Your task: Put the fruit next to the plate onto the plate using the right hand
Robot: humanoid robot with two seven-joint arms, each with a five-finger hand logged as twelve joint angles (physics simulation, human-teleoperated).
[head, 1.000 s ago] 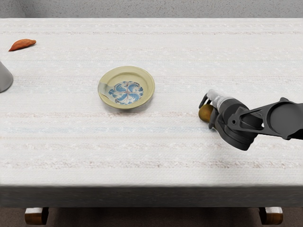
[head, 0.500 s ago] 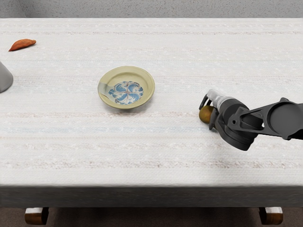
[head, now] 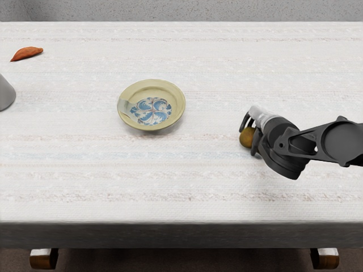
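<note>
- The right robot hand [head: 273, 145] reaches in from the right edge of the frame, its fingers [head: 244, 120] curled over the fruit [head: 246, 137] and, as far as I can judge, clamped on it.
- The fruit, small, round and brown, sits low at the centre right and looks to be resting on the desk [head: 227, 68], not lifted.
- The plate [head: 180, 105] lies left of centre, well apart from the fruit, with nothing on it but its blue pattern.
- Done so far: the grasp, probably. Left to do: the lift, the carry leftward and the setting down on the plate.
- The stretch of desk between fruit and plate is bare, so the path looks open.
- An orange-red object [head: 26, 53] in the upper left and a grey thing [head: 4, 90] at the left edge lie beyond the plate, off the route.
- The desk's near edge runs well below the robot hand.
</note>
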